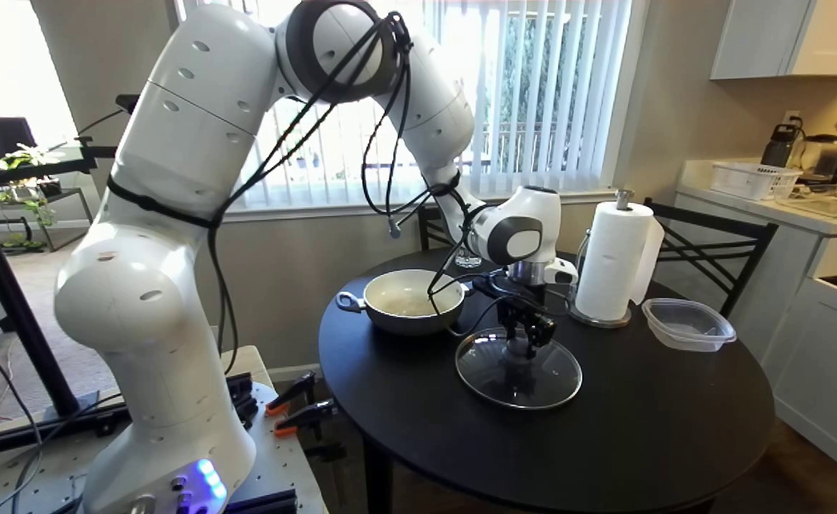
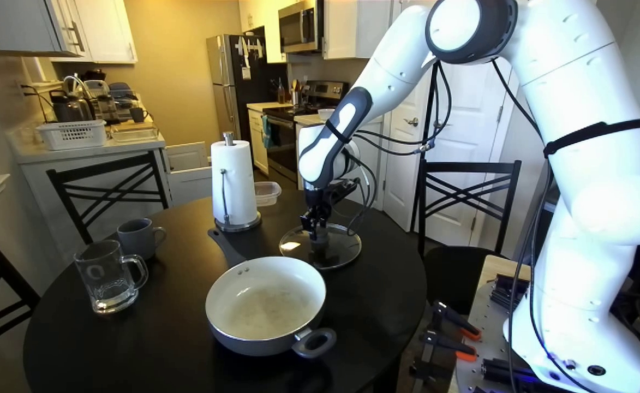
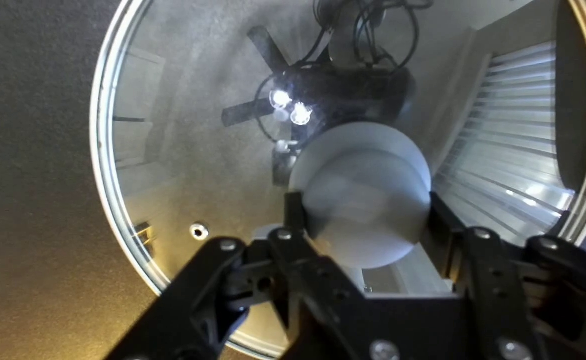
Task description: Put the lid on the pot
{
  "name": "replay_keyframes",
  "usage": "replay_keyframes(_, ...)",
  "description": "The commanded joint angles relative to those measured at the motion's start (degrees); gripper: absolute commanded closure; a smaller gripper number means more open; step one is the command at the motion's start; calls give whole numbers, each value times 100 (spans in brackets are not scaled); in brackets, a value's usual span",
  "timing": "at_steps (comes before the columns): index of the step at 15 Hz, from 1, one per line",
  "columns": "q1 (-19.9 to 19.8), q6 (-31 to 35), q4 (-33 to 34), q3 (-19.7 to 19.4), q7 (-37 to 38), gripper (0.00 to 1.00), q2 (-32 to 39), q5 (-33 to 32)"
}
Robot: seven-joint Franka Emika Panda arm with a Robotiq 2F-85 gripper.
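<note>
The clear glass lid (image 1: 479, 371) lies flat on the dark table in both exterior views, beside the pot. It also shows in an exterior view (image 2: 344, 252) and fills most of the wrist view (image 3: 213, 195). My gripper (image 1: 521, 344) points straight down over its centre; it also shows in an exterior view (image 2: 317, 232). In the wrist view the two fingers of the gripper (image 3: 365, 212) press against both sides of the round grey knob. The pot (image 1: 407, 325) stands upright and uncovered, cream-white inside; an exterior view also shows its grey wall (image 2: 254, 345), loop handle and long handle.
A paper towel roll (image 1: 611, 260) on a stand and a clear plastic container (image 1: 689, 325) stand beyond the lid. A glass mug (image 2: 107, 278) and a grey mug (image 2: 138, 238) are on the pot's far side. Chairs surround the round table (image 1: 639, 428).
</note>
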Motion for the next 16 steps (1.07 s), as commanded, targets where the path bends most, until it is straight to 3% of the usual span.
replay_keyframes(1,46,-211,-91,-53,-38,67,-311,-66)
replay_keyframes(6,243,-843,183,-151,-36,67,-611,-456)
replay_keyframes(16,772,-2105,1254,121,-427,67,-623,-1161)
